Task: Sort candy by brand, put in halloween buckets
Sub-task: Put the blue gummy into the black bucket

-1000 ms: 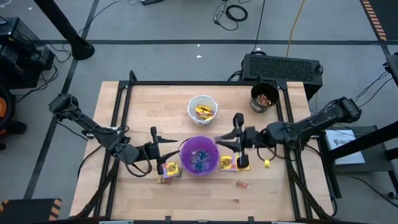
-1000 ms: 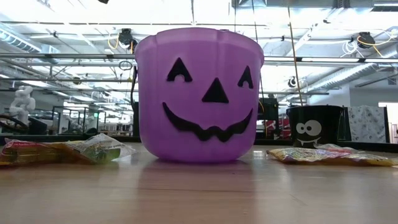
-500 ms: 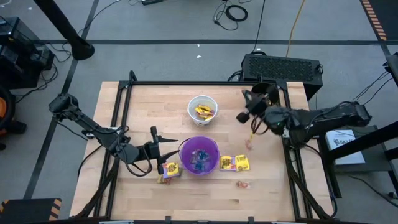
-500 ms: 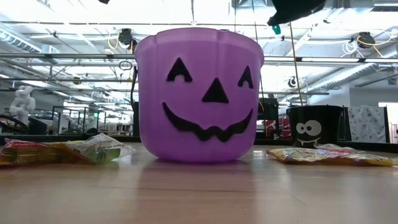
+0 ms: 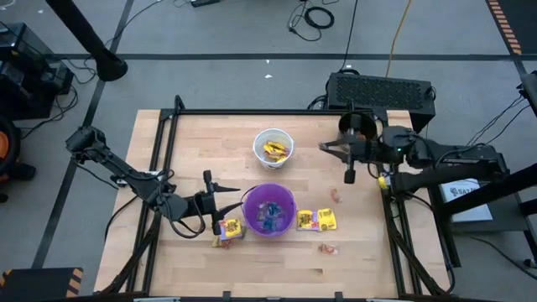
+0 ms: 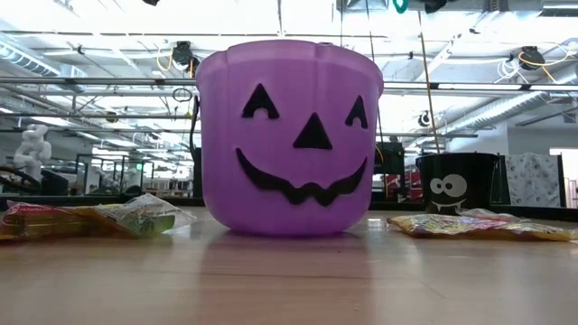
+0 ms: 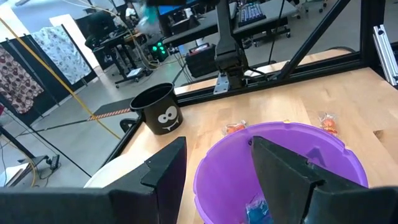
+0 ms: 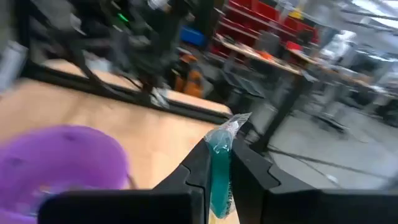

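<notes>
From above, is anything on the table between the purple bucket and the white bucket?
No. The high view shows only bare wood between the purple bucket and the white bucket; the nearest loose candy lies beside the purple one.

One bucket (image 5: 269, 210) sits at the counter (image 5: 201, 151) front centre, candy packets (image 5: 317, 220) flanking it. A second bucket (image 5: 273, 148) stands behind it. A third (image 5: 356, 127) occupies the rear right corner.

Robotics lab: cabled floor (image 5: 252, 33), workbenches (image 8: 267, 53)

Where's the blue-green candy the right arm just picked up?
The blue-green candy is pinched in the right tool, held above the table's right side, just beside the black bucket at the far right corner in the high view.
</notes>
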